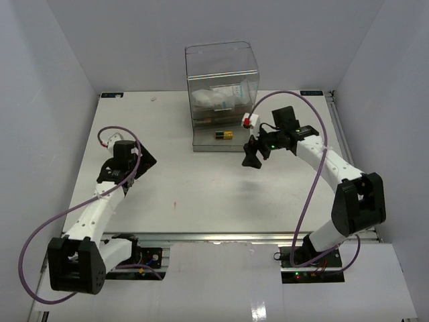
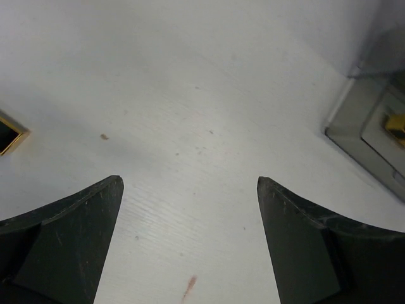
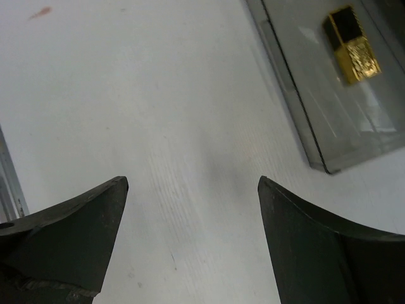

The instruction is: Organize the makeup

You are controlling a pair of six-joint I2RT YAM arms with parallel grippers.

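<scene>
A small gold-and-black makeup item (image 1: 224, 134) lies on the pulled-out bottom tray (image 1: 238, 144) of the clear drawer box (image 1: 221, 74). It also shows in the right wrist view (image 3: 351, 44). White makeup items, one a white-blue packet (image 1: 231, 94), sit in a compartment of the box. My right gripper (image 1: 253, 154) is open and empty over bare table just right of the tray's front (image 3: 193, 182). My left gripper (image 1: 145, 161) is open and empty at the table's left (image 2: 190, 183), well away from the box. Another gold-and-black item shows at the left border of the left wrist view.
In the left wrist view a black, gold-edged thing (image 2: 9, 133) sits at the left border and the tray's corner (image 2: 361, 136) at the right. White walls enclose the table (image 1: 201, 194). Purple cables loop from both arms.
</scene>
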